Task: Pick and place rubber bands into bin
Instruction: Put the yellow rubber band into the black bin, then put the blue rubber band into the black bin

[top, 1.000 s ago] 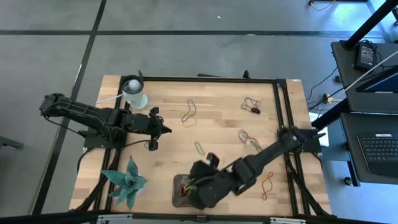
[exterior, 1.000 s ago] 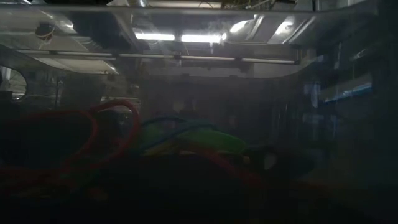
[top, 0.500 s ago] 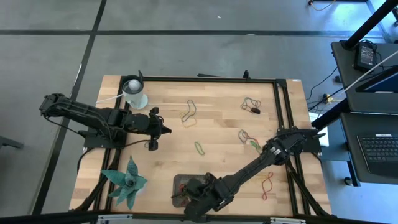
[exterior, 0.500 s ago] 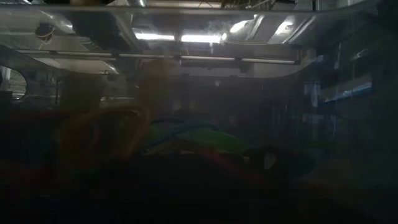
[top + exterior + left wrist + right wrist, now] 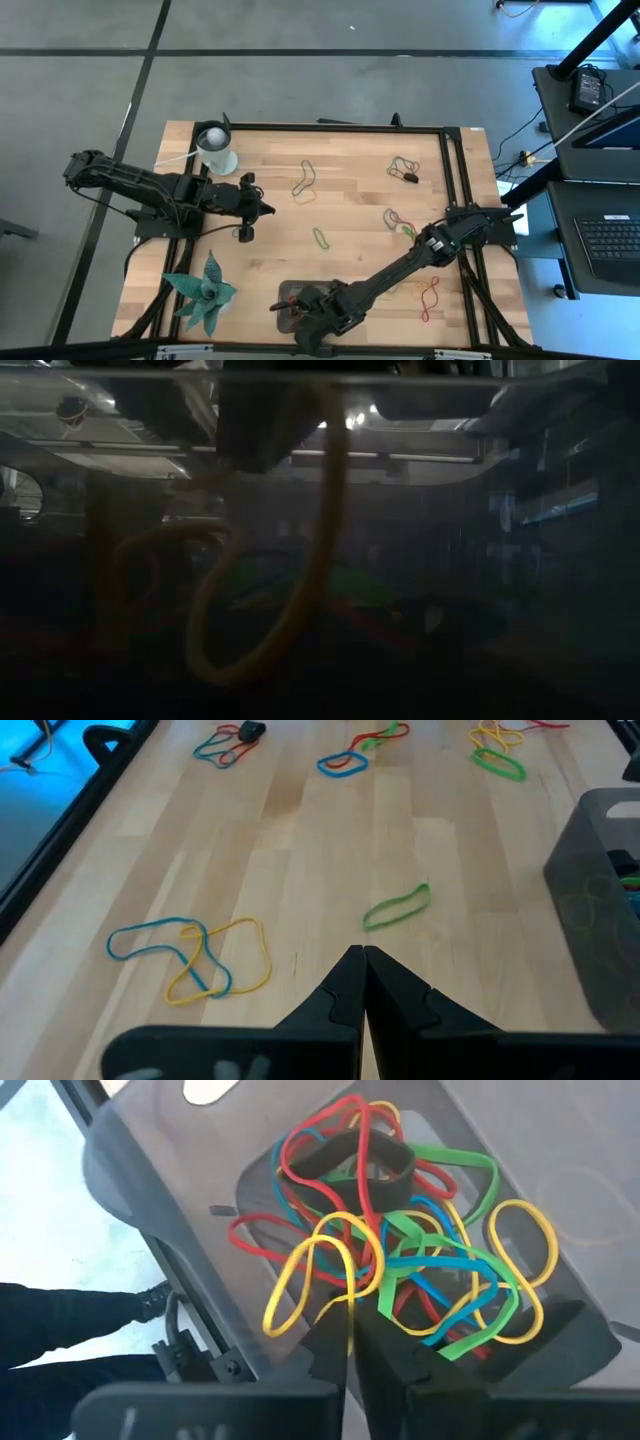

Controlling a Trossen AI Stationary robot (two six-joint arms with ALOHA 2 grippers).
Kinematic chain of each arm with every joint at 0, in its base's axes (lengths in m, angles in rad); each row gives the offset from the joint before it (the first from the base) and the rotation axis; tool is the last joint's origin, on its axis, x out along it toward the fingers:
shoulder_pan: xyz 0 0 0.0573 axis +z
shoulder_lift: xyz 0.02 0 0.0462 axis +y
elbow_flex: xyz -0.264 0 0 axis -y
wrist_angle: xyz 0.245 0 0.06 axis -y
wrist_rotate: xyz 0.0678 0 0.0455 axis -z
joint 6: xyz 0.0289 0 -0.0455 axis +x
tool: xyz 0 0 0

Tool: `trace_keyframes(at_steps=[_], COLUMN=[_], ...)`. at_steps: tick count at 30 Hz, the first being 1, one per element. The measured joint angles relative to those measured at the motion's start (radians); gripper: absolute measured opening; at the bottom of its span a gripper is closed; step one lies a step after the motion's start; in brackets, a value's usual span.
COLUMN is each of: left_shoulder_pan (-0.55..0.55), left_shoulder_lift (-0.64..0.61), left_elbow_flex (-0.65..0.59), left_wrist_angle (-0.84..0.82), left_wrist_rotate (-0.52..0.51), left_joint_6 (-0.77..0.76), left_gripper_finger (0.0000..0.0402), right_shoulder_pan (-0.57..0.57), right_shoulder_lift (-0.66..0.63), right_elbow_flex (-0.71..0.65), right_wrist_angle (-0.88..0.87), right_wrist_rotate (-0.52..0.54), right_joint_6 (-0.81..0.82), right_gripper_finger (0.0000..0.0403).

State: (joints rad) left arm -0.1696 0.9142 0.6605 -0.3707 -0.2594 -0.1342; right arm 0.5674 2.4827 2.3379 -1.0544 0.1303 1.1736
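My right gripper (image 5: pixel 348 1342) hangs over the bin (image 5: pixel 288 296) at the near edge of the counter (image 5: pixel 350 170), right arm stretched diagonally across from its base on the right. In the right wrist view the fingers are pressed together with a yellow rubber band (image 5: pixel 318 1270) pinched between them; its loop dangles above the pile. The low view shows that same yellow loop (image 5: pixel 290 600) hanging from the dark gripper body, lower end just above the heap.

The bin holds a tangle of rubber bands (image 5: pixel 410 1250): red, blue, green, yellow, plus one wide black band (image 5: pixel 355 1165) on top.

Outward on the counter, loose bands remain. A green band (image 5: pixel 320 238) lies mid-counter, just beyond the bin. A yellow and blue pair (image 5: pixel 304 182) lies farther toward the far edge. A small cluster (image 5: pixel 403 168) sits near the far right corner, another (image 5: pixel 398 222) beside the right arm's forearm, and a red band (image 5: pixel 431 296) lies at the right edge near the front.

My left gripper (image 5: pixel 362 982) waits on the left side of the counter, fingers closed on nothing, pointing toward the centre. A white lamp (image 5: pixel 216 150) stands at the far left corner; a green plant ornament (image 5: pixel 205 292) sits at the near left.
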Motion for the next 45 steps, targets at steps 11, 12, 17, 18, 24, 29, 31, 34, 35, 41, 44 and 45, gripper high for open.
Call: trace_keyframes(at_steps=[11, 12, 17, 18, 24, 29, 31, 34, 35, 41, 44, 45], left_shoulder_pan=[0.000, 0.000, 0.000, 0.000, 0.000, 0.000, 0.000, 0.000, 0.000, 0.000, 0.000, 0.000], left_shoulder_lift=[0.000, 0.000, 0.000, 0.000, 0.000, 0.000, 0.000, 0.000, 0.000, 0.000, 0.000, 0.000], left_elbow_flex=[0.000, 0.000, 0.000, 0.000, 0.000, 0.000, 0.000, 0.000, 0.000, 0.000, 0.000, 0.000], left_wrist_angle=[0.000, 0.000, 0.000, 0.000, 0.000, 0.001, 0.001, 0.001, 0.003, 0.004, 0.004, 0.005], left_wrist_rotate=[0.000, 0.000, 0.000, 0.000, 0.000, 0.000, 0.000, 0.000, -0.001, -0.011, -0.011, -0.011], left_joint_6=[-0.002, -0.002, -0.001, -0.001, 0.007, 0.007, 0.007, 0.007, 0.007, 0.023, 0.021, 0.018], left_gripper_finger=[0.0004, 0.0004, 0.0004, 0.0004, 0.0004, 0.0004, 0.0004, 0.0004, 0.0004, 0.0004, 0.0004, 0.0004], right_shoulder_pan=[0.000, 0.000, 0.000, 0.000, 0.000, 0.001, 0.001, 0.000, -0.002, -0.016, -0.019, -0.018], right_shoulder_lift=[-0.002, -0.002, -0.008, -0.010, -0.029, -0.069, -0.084, -0.096, -0.099, -0.106, -0.107, -0.107], right_elbow_flex=[0.000, 0.000, 0.002, 0.004, 0.017, 0.013, 0.013, 0.013, 0.013, 0.013, 0.013, 0.013], right_wrist_angle=[-0.023, -0.028, -0.043, -0.048, -0.088, -0.144, -0.171, -0.195, -0.211, -0.285, -0.280, -0.280], right_wrist_rotate=[0.000, 0.000, 0.000, 0.000, 0.005, 0.051, 0.052, 0.047, 0.046, 0.063, 0.083, 0.097], right_joint_6=[0.015, 0.022, 0.026, 0.026, 0.022, -0.025, -0.059, -0.110, -0.122, -0.154, -0.162, -0.163], right_gripper_finger=[0.0081, 0.0086, 0.0107, 0.0110, 0.0114, 0.0081, 0.0051, 0.0009, 0.0008, 0.0003, 0.0002, 0.0002])
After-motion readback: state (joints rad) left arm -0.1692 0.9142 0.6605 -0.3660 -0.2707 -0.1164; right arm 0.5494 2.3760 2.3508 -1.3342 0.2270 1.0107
